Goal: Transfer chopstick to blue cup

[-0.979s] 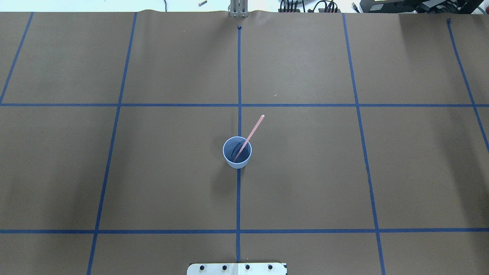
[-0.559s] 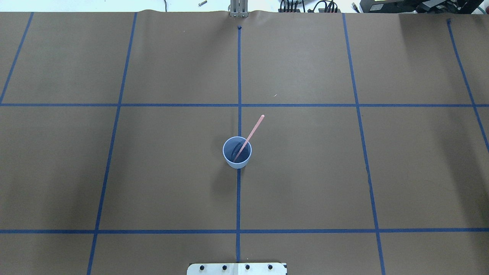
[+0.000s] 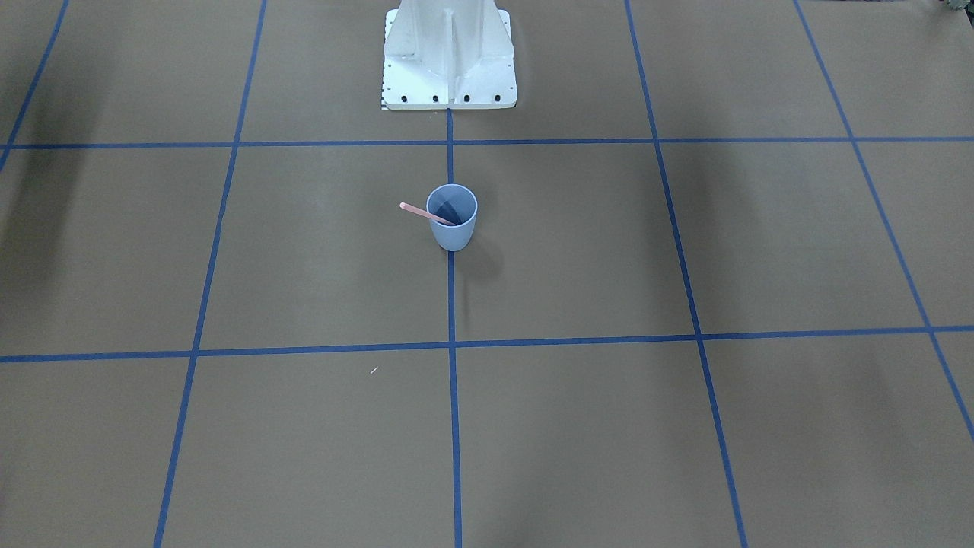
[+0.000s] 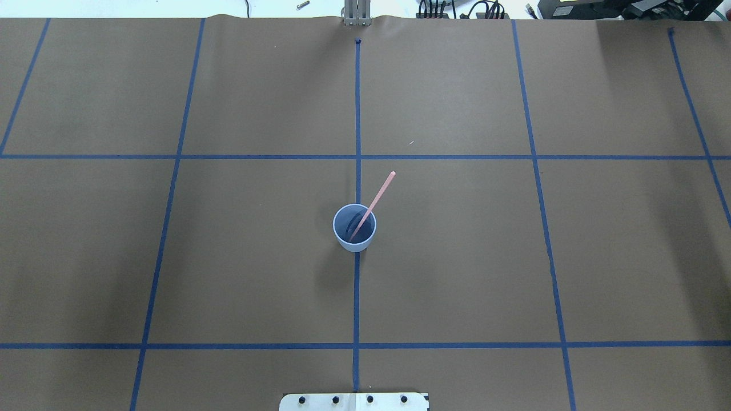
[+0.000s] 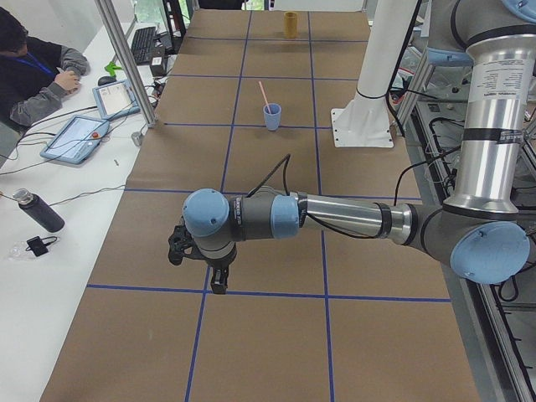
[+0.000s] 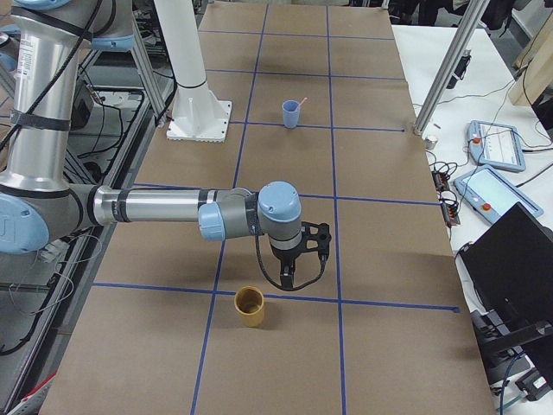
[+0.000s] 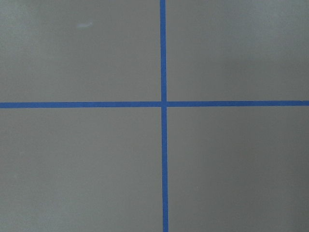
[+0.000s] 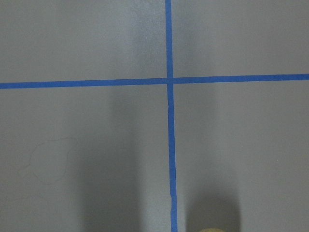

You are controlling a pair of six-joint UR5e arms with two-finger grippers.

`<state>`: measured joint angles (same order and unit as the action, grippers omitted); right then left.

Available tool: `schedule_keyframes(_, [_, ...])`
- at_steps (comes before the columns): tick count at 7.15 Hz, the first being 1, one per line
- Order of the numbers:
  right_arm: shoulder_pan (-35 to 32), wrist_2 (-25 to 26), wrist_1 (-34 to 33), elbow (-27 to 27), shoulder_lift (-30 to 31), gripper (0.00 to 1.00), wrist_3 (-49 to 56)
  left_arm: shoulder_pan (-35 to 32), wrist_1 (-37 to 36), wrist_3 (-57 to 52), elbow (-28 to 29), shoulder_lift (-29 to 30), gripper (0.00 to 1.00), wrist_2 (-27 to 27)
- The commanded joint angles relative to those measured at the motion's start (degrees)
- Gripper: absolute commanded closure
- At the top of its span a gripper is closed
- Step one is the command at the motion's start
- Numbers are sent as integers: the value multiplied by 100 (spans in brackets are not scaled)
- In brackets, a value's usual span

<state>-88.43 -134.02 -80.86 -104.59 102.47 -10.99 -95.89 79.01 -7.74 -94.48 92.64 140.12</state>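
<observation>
The pale blue cup (image 4: 354,244) stands upright on the table's centre tape line; it also shows in the front view (image 3: 453,230) and both side views (image 5: 272,118) (image 6: 291,115). One pale pink chopstick (image 4: 380,193) (image 3: 417,211) leans inside it, its top end sticking out over the rim. My left gripper (image 5: 216,280) hangs over the near end of the table in the left side view, far from the cup. My right gripper (image 6: 289,278) hangs at the other end. I cannot tell whether either is open or shut.
A yellow-brown cup (image 6: 249,306) stands just below the right gripper; it also shows far off in the left side view (image 5: 290,23). The white robot base (image 3: 449,61) stands behind the blue cup. Blue tape lines grid the brown table. An operator (image 5: 33,71) sits at a side desk.
</observation>
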Motion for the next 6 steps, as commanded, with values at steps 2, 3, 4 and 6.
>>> schedule_keyframes(2, [1,25,0,9,10,0,9,0,0,0,0,0,1,-2])
schedule_keyframes(3, [1,34,0,0,10,0,18,0,0,0,0,0,1,-2])
schedule_keyframes(4, [1,34,0,0,10,0,18,0,0,0,0,0,1,-2])
schedule_keyframes(6, [-8,34,0,0,10,0,18,0,0,0,0,0,1,-2])
